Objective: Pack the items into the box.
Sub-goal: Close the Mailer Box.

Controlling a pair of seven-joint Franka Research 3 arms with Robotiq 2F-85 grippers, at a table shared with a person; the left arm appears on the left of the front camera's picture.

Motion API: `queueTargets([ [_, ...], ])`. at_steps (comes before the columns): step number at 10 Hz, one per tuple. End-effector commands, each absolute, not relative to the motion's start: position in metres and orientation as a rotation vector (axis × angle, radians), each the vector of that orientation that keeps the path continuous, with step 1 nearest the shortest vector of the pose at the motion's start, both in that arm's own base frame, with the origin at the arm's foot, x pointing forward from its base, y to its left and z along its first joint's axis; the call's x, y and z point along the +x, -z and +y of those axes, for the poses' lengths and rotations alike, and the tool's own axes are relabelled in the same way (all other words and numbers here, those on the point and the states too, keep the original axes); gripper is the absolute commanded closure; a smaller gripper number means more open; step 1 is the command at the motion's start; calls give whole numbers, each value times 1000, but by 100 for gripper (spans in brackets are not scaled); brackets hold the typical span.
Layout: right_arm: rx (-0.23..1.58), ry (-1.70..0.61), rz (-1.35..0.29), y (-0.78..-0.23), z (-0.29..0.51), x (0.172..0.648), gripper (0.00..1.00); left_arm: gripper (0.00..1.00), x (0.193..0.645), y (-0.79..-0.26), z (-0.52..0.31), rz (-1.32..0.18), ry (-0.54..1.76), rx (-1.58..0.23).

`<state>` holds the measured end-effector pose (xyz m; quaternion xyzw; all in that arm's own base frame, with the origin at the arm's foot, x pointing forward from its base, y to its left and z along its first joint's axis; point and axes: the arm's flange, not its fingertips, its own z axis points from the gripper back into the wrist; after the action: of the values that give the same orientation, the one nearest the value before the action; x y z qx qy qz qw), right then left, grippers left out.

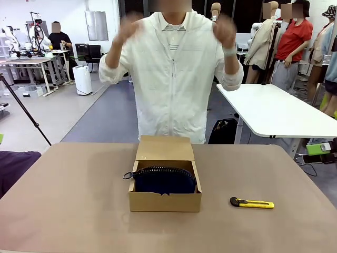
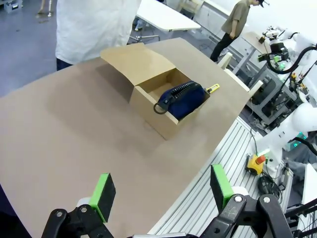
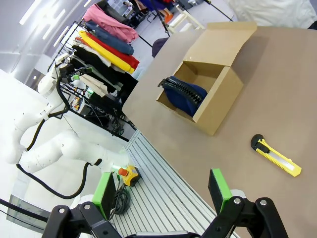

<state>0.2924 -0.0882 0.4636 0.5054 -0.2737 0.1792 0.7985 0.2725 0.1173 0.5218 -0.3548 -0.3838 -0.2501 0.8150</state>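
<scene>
Brown corrugated cardboard box (image 1: 165,201) sits mid-table, its hinged flap lid standing open on the person's side. Inside lies the navy-blue soft fabric pouch (image 1: 163,182), filling most of the compartment. Its black zipper faces up and its loop strap pokes over the box's left rim. A yellow-and-black utility knife (image 1: 253,203) lies flat on the tan table (image 1: 73,200) to the right of the box, apart from it. The left gripper (image 2: 162,188) hovers by the near table edge, green-padded fingers spread wide and empty, well short of box and pouch. The right gripper (image 3: 162,189) is equally wide and empty, well back from both. The person's hands (image 1: 225,27) are raised, clear of the table.
</scene>
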Motion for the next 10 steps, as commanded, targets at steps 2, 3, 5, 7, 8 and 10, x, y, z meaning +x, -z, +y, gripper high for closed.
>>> queueTargets([
  [2, 1099, -385, -608, -466, -88, 294, 0, 0, 272, -522, 118, -830, 531, -774],
  [3, 1099, -385, -608, -466, -88, 294, 0, 0, 272, -522, 118, -830, 531, -774],
  [5, 1099, -385, -608, -466, -88, 294, 0, 0, 272, -522, 118, -830, 531, -774],
  [7, 1099, -385, -608, -466, -88, 294, 0, 0, 272, -522, 118, -830, 531, -774],
  [8, 1099, -385, -608, -466, -88, 294, 0, 0, 272, -522, 118, -830, 531, -774],
  [10, 1085, -385, -587, -464, -88, 292, 0, 0, 272, -522, 118, -830, 531, -774],
])
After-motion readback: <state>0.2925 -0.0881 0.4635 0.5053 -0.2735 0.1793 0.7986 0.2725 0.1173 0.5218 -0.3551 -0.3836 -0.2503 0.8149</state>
